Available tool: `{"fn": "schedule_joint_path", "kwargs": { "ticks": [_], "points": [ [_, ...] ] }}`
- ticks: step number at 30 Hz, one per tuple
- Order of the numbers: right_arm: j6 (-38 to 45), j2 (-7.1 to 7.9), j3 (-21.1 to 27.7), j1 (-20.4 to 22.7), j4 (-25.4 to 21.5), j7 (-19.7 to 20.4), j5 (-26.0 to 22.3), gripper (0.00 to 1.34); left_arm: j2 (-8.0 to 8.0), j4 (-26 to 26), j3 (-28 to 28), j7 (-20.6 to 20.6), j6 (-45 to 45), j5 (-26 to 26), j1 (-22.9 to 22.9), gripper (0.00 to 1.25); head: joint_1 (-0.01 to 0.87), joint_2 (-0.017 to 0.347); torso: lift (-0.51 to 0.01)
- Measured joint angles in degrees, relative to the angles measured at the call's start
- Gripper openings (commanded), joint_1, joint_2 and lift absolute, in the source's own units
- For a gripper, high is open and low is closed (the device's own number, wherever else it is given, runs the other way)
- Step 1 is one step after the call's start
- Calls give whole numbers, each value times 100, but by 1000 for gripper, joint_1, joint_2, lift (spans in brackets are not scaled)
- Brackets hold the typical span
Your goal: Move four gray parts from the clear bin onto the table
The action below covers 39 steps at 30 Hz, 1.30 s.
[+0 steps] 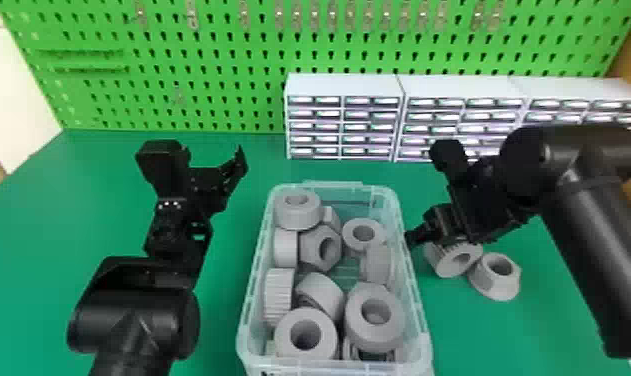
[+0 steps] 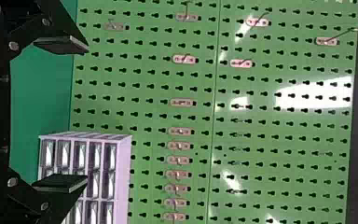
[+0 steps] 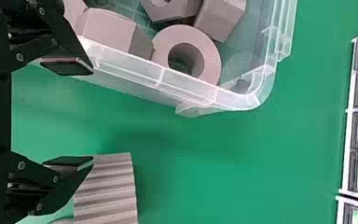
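In the head view, the clear bin (image 1: 414, 300) holds several gray parts, among them a ring (image 1: 299, 217) in its far left corner. A ribbed gray part (image 1: 441, 267) and a flanged gray part (image 1: 496, 292) lie on the green table (image 1: 479, 340) right of the bin. My right gripper (image 1: 420, 237) is beside the bin's right wall, by the ribbed part. From the right wrist, my right gripper (image 3: 93, 115) is open and holds nothing, between the bin wall (image 3: 158, 79) and ribbed part (image 3: 107, 191). My left gripper (image 1: 236, 161) is left of the bin; its wrist view shows the gripper (image 2: 86, 113) open and unloaded.
White drawer cabinets (image 1: 344, 87) line the table's back right, behind the bin and right arm. A green pegboard (image 1: 204, 110) with metal hooks rises behind the table.
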<state>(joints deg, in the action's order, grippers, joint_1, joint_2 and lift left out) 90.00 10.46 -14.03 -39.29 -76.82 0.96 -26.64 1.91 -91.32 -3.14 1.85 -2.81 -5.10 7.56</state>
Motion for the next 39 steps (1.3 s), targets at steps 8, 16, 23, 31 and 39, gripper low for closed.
{"fn": "schedule_joint_path", "kwargs": {
  "ticks": [8,16,23,31,39],
  "points": [
    [0,3,-35,17,-10,-2,79,799,1,0,29,0,0,12,-21,966,693,72,-52],
    [0,51,215,105,-16,1,81,799,0,0,29,0,0,32,-21,966,693,72,-52],
    [0,85,415,132,-185,0,60,799,2,0,20,0,0,37,-17,966,693,72,-52],
    [0,160,445,230,-342,1,-99,799,15,0,84,0,0,106,-58,966,693,72,-52],
    [0,185,673,270,-665,1,-160,799,38,0,75,0,0,112,-57,966,693,72,-52]
  ]
}}
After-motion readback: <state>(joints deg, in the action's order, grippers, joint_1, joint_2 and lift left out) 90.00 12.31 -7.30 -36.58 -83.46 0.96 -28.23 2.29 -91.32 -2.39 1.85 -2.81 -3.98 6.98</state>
